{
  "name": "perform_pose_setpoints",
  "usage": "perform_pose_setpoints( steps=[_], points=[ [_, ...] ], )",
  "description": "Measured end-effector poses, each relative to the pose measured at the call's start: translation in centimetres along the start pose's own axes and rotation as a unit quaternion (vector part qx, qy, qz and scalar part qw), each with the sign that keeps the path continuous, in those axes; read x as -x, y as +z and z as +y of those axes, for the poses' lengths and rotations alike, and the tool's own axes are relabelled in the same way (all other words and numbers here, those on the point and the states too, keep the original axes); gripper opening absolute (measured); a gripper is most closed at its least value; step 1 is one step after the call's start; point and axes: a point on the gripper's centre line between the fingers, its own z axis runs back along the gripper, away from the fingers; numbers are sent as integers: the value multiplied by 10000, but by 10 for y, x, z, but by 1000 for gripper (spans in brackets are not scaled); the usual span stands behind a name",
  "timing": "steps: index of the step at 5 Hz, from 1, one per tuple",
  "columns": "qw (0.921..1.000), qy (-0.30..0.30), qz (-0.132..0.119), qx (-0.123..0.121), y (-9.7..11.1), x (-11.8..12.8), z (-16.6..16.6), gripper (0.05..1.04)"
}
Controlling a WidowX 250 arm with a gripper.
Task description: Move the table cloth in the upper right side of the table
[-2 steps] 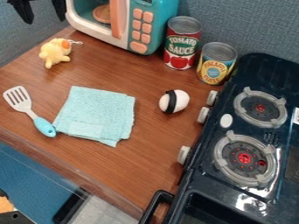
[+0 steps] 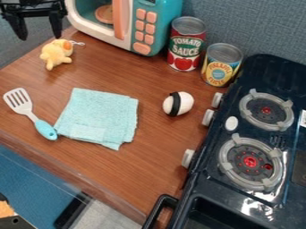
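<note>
Table cloth [image 2: 99, 117]: not at its goal; it lies on the left half of the worktop [image 2: 152, 154], fairly near the front edge, so the whole move is left.
Gripper [image 2: 40, 36]: over the far left corner of the worktop, fingers spread and pointing down, nothing between them, well apart from the cloth; grasping, lifting, carrying and laying down all remain.
Spatula [image 2: 30, 112]: left of the cloth, its blue handle close to the cloth's near left corner; a low grasp there might catch it.
White roll with black band [image 2: 178, 103]: right of the cloth, probably to be cleared on the way over.
Red can [image 2: 187, 44] and yellow can [image 2: 222, 65]: on the upper right side, where the cloth should likely end up; they leave little spare room.
Upper left corner: the gripper's upper part is cut off.
Spatula handle: whether it touches the cloth cannot be told.
Cloth layers: the underside is hidden, and the number of folds is unclear.
Microwave [image 2: 138, 27]: top cut off.
Stove [image 2: 239, 134]: right and near parts cut off.
</note>
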Motion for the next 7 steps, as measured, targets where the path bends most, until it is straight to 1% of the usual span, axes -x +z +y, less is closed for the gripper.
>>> perform_pose_setpoints(
  steps=[1,2,3,4,5,6,7],
  points=[
    [9991,325,-199,158,17,10,5,1001],
    [9994,90,17,327,12,36,-4,1000],
    [9973,-639,219,300,1,69,-26,1000],
    [9905,-1322,285,243,-8,99,-43,1000],
    [9820,-1829,424,203,-17,122,-53,1000],
    [9773,-2067,460,76,-22,132,-57,1000],
    [9744,-2182,533,-49,-35,136,-60,1000]
  ],
)
